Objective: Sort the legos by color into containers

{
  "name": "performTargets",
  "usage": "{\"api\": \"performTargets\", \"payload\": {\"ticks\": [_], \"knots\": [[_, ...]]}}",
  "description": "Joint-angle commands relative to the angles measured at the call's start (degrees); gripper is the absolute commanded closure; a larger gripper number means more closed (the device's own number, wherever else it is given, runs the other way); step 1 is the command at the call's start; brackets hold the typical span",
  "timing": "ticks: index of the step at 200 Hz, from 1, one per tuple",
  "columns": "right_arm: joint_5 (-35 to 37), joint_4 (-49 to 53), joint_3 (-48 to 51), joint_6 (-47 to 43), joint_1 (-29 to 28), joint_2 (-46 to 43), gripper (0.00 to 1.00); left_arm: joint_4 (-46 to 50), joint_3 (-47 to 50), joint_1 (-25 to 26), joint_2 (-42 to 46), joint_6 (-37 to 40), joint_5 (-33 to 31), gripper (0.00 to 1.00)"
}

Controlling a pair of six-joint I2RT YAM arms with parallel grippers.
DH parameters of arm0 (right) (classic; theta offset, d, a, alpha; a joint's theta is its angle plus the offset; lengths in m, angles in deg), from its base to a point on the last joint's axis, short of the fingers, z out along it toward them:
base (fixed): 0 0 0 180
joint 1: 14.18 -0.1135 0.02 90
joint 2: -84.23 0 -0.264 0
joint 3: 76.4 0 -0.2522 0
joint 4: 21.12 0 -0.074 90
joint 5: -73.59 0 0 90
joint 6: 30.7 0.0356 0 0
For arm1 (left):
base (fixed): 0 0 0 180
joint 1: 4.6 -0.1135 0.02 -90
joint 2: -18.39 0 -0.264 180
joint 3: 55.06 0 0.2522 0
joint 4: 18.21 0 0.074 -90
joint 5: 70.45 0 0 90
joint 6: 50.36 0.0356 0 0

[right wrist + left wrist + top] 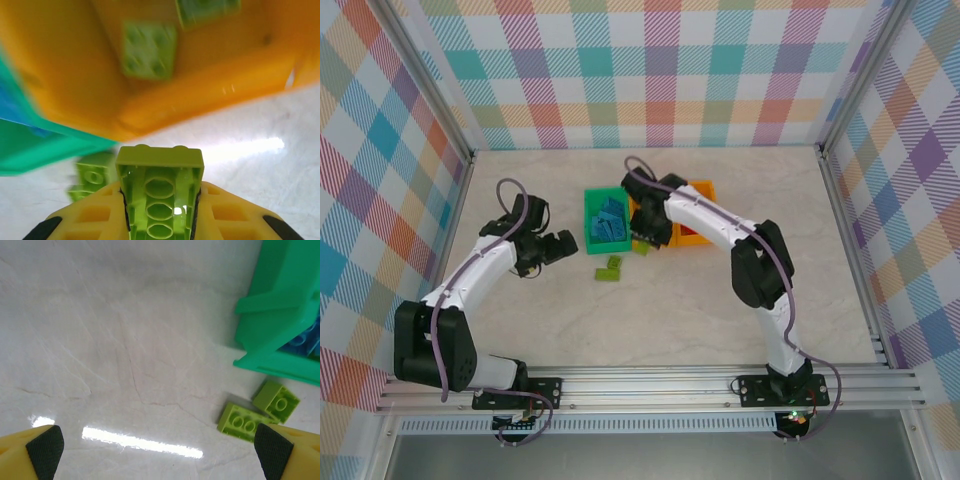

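— Grip check first: what does the right gripper (pixel 160 226) have?

— It is clenched on a lime brick (pixel 160 165), whose hollow underside faces the wrist camera. The orange bin (pixel 215 85) lies at 12 o'clock from it, with two lime pieces (pixel 149 50) on its floor.

— And the left gripper (pixel 159 450)?

— Released. Its black pads (pixel 45 446) sit far apart at the bottom corners of the wrist view, with bare marble table (pixel 125 340) between them.

— Anything near it?

— Two loose lime bricks (pixel 245 421) lie on the table at 4 o'clock in that view, touching or nearly so. The green bin (pixel 280 315) is at 2 o'clock, with blue bricks (pixel 306 340) showing inside.

— From overhead?

— The green bin holds a heap of blue. The loose pair lies at its 6 o'clock, and the left gripper hangs at the pair's 10 o'clock. The second orange bin (pixel 700 190) stands at the green bin's 3 o'clock, beyond the right arm (pixel 710 222). The loose pair rests at 8 o'clock from the held brick.
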Motion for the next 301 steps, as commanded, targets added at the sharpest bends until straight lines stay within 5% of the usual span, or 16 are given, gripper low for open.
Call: {"api": "performTargets", "payload": {"ticks": [1,74,103,130,193,301], "knots": [[1.62,6.33,-7.92,-6.24,2.32,4.09,0.76,-1.78,3.54,-0.51,-0.04,-1.45,4.97,0.0],[2.24,11.13,-24.12,-9.48,6.54,14.58,0.68,-5.11,8.63,7.03,0.71,-2.54,7.91,0.0],[1.14,12.04,-28.41,-10.56,7.13,17.53,0.51,-5.72,7.46,11.62,-3.36,-2.25,6.42,0.0],[-0.12,11.88,-27.88,-10.72,7.31,16.7,0.23,-5.86,5.85,14.61,-5.67,-2.08,4.47,0.0],[-3.63,1.02,-11.65,-13.31,7.01,1.99,0.21,-5.71,-1.53,18.74,-13.6,-0.66,1.78,0.0],[1.72,-1.87,7.72,-14.0,10.72,-14.67,0.17,-2.74,-11.83,24.46,-26.87,-2.5,-7.0,0.05]]}}
